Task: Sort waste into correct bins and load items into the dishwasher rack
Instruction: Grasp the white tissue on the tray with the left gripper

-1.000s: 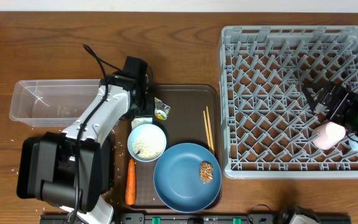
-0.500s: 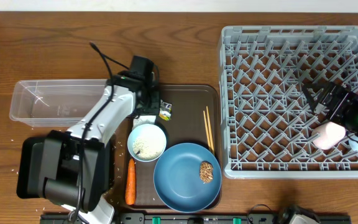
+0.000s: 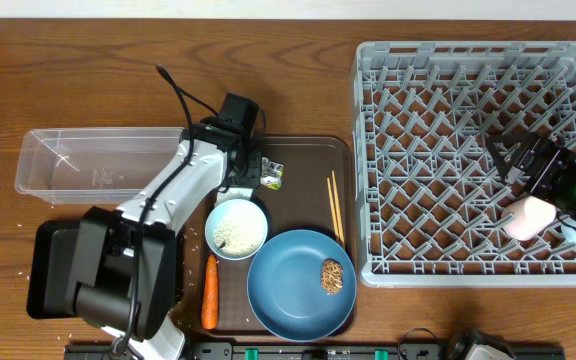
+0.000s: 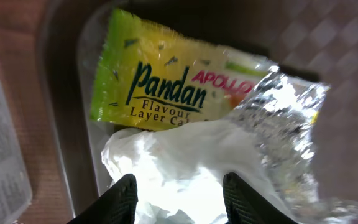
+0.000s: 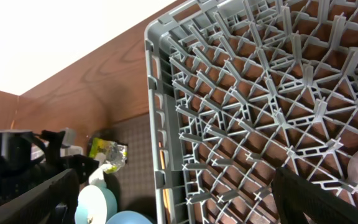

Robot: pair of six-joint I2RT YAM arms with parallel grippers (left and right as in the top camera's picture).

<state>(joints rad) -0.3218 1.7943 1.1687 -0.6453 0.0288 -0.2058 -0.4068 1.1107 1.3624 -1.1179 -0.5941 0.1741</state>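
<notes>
My left gripper (image 3: 256, 176) is on the brown serving tray (image 3: 308, 152), its fingers (image 4: 182, 199) closed in on crumpled white paper (image 4: 185, 155). The yellow-green wrapper (image 3: 272, 177) lies just beyond the fingertips (image 4: 160, 87). A white bowl with rice (image 3: 236, 228), a blue plate (image 3: 293, 290) carrying a brown lump (image 3: 333, 277), a carrot (image 3: 209, 292) and two chopsticks (image 3: 336, 207) lie on the tray. My right gripper (image 3: 508, 162) is open and empty over the grey rack (image 3: 438, 60), next to a white-pink cup (image 3: 528, 217).
The clear tub (image 3: 78, 165) stands left of the tray, with the black tray (image 3: 50, 270) in front of it, partly under my left arm's base. The rack's grey wall (image 5: 157, 124) shows in the right wrist view.
My left gripper has moved right along the tray, and the wrapper has shifted a little to the right with it. The right arm has not moved.
</notes>
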